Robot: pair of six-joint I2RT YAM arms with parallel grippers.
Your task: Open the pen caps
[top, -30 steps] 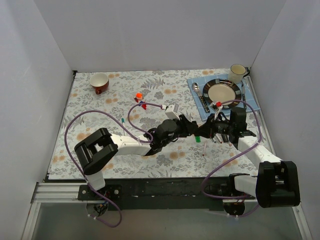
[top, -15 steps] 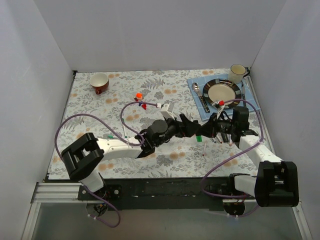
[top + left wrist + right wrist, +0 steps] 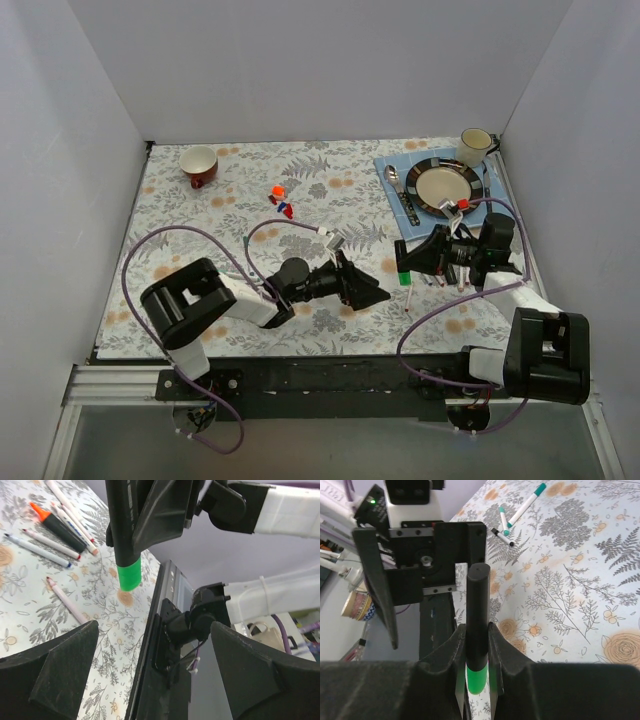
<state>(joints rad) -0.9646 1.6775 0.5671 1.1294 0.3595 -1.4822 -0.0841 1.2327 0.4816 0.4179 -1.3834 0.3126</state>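
Note:
My right gripper is shut on a black-barrelled pen that stands upright between the jaws, its green pen cap poking out below. From above, the right gripper hovers at the table's right middle with the green cap under it. My left gripper stands open and empty just left of that cap. Its wrist view shows the green cap hanging ahead of the wide-apart fingers. Loose orange and red caps lie mid-table.
Several pens lie on the floral cloth under the right arm, one orange-capped, and a pink one lies nearer. A plate, cutlery and a cream mug sit back right, a red mug back left. Purple cables loop around both arms.
The left gripper has opened wide and shifted toward the front of the table. The right gripper has shifted slightly right, still holding the pen.

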